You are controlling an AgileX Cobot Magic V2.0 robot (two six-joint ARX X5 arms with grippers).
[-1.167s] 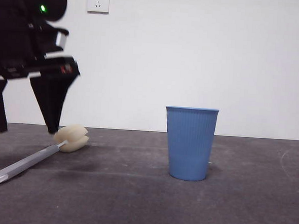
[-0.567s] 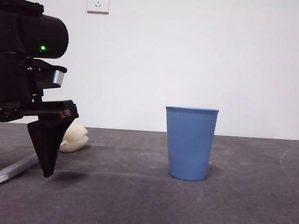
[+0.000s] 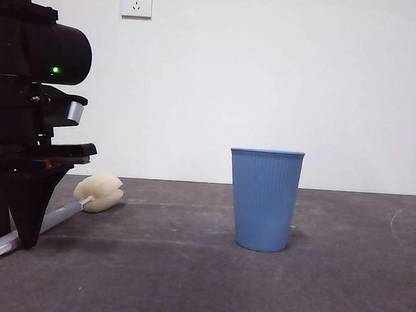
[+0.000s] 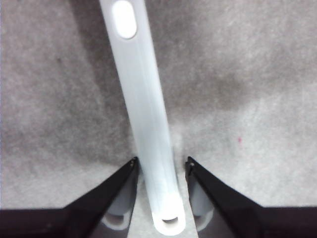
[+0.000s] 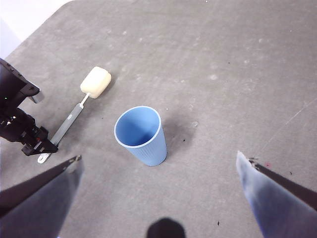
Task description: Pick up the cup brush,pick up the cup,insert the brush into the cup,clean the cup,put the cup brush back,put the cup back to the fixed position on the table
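Down from above comes the left gripper (image 4: pixel 161 166), its fingers now closing in to straddle the brush (image 3: pixel 56 216) handle near the looped end, not visibly clamped. That brush lies flat on the worktop (image 3: pixel 186 282), well left of the upright cup (image 3: pixel 264 200). Above the cup, the right gripper (image 5: pixel 158 171) hangs with fingers wide apart.

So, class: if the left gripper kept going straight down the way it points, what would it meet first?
Likely the cup brush: the left gripper straddles its grey handle, jaws open, with the table just beneath.
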